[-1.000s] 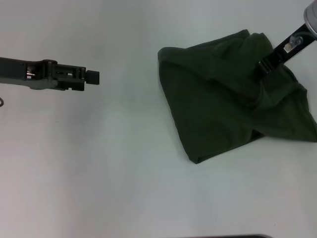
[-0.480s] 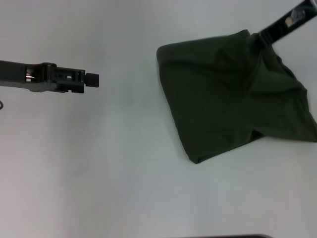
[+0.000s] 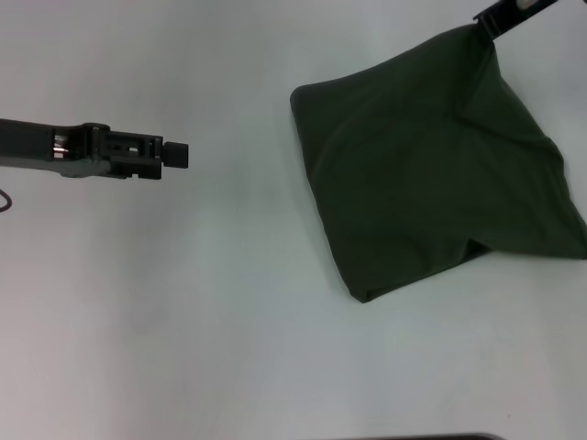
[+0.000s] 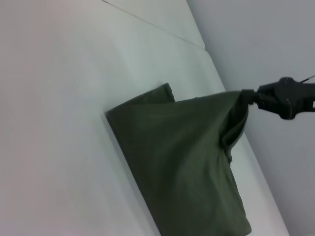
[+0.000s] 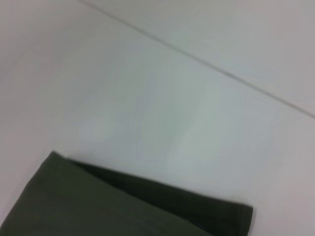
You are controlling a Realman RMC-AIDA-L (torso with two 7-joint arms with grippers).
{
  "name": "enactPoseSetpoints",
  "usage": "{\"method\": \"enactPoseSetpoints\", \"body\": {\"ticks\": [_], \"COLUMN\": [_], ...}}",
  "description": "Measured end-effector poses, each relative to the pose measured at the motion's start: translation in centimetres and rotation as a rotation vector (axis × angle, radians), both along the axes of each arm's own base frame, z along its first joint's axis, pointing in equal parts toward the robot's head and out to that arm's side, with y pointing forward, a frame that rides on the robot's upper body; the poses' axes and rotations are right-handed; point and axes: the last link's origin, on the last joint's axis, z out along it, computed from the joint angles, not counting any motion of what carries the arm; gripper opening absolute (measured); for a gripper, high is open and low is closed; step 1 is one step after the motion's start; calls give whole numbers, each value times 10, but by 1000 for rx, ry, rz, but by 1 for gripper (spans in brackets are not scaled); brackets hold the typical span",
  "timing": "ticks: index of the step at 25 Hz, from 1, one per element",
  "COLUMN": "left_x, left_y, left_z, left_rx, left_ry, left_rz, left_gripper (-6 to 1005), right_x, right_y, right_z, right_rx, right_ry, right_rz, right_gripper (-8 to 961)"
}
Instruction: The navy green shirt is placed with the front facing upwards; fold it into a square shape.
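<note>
Dark olive cloth, the navy green shirt (image 3: 431, 174) lies folded on the right of the white table (image 3: 229, 321), roughly four-cornered, its far corner pinched and lifted by the right gripper (image 3: 486, 20). The left gripper (image 3: 179, 154) hovers well apart, fingers open.

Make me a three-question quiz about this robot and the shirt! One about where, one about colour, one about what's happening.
1. Where does the shirt lie on the table?
A. robot's right side
B. robot's left side
C. middle

2. What colour is the shirt?
A. red
B. dark olive green
C. yellow

3. What is the right tool doing?
A. hanging free
B. pressing the table
C. pinching a shirt corner, lifted

Answers:
1 A, it fills the right of the head view, away from the left tool.
2 B, the cloth is dark green.
3 C, the left wrist view shows cloth stretched up to it.
</note>
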Motion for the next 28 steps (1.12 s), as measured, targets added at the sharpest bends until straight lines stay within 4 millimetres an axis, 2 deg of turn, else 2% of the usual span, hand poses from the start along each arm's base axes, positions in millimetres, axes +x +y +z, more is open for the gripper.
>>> {"method": "enactPoseSetpoints", "body": {"ticks": [8,15,21,28], "left_x": [-2,-2,-1,-1], "left_y": [-2,0,0,0], "left_z": [-2,-2,-2,-2], "left_rx": [-2,7,7,8], "left_ry": [-4,-1,-1,-1], "left_rz": [11,2,0,0], "left_gripper": [783,784,784,782], "right_x": [5,7,7,7], "right_y": [4,6,6,5], "right_z": [-16,-18,-18,-18], "right_rx": [-6,1,-1,-4], "right_ry": [-20,-69,-61,-57], "right_rz": [-14,-5,-7,-8], "right_gripper": [89,111,278,278]}}
